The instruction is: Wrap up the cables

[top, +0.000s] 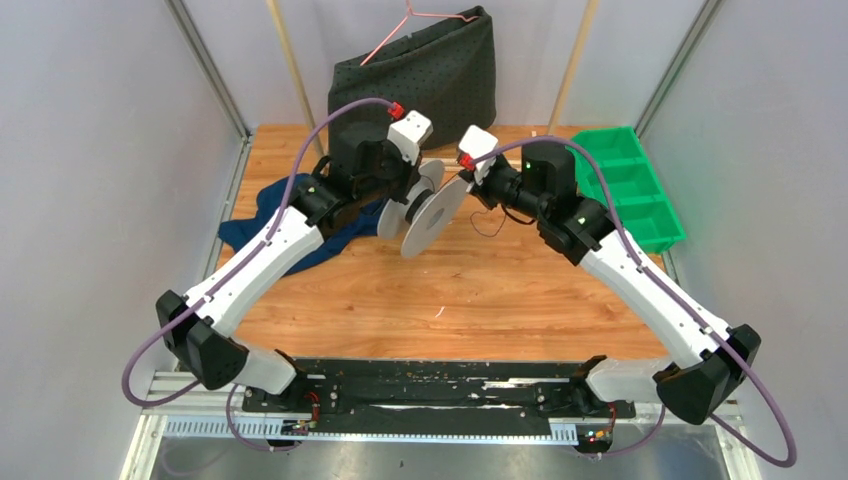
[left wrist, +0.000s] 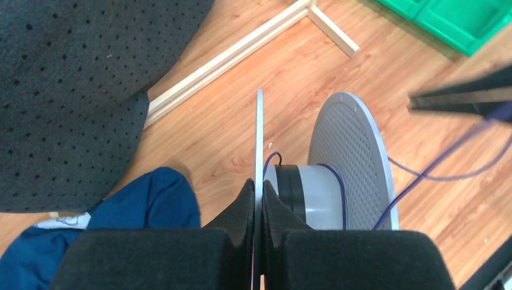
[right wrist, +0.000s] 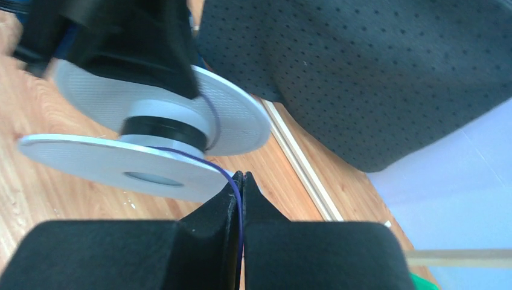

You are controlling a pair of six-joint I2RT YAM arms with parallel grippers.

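Winding: left pincer (left wrist: 258,184) nips spool (left wrist: 350,151) rim, right pincer (right wrist: 241,178) nips cable (right wrist: 202,159) (thin, dark); next, circle the hub (left wrist: 314,193), keeping tension.

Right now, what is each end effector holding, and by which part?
The left end effector clamps the spool by the rim of one flange; the right end effector pinches the cable where it leaves the spool.

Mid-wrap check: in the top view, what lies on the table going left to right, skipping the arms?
blue cloth → green bin. The dark bag at the back spans the middle, so it is left out.
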